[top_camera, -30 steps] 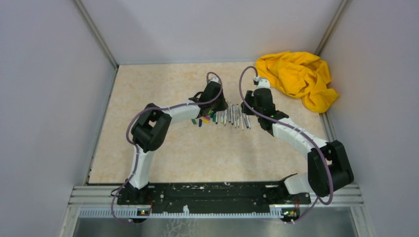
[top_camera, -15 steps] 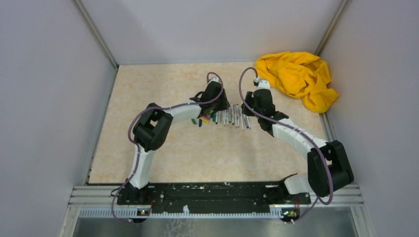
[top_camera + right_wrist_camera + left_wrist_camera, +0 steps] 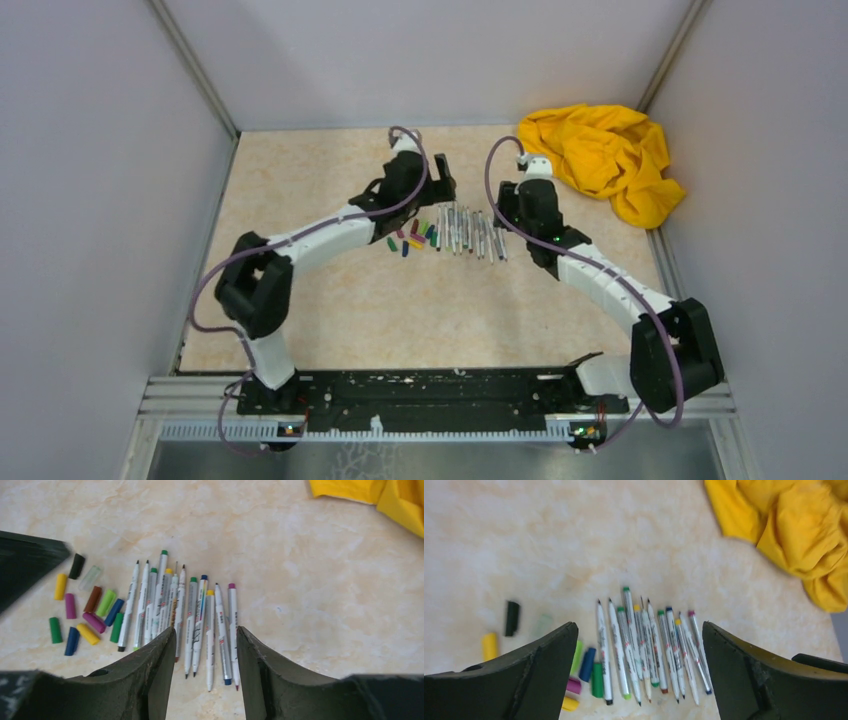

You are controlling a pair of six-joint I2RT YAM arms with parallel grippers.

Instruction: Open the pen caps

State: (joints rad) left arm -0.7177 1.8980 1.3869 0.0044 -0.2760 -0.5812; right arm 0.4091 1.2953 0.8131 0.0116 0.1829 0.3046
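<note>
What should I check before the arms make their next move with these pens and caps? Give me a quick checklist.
1. Left gripper open and empty: ok.
2. Right gripper open and empty: ok, nothing sits between its fingers.
3. Pens lying in a row on the table, none held: ok.
4. Pens uncapped: ok, the tips that show are bare.
5. Caps loose on the table beside the row, on the left arm's side: ok.
6. Yellow cloth apart from the pens: ok, it lies in the far right corner.
</note>
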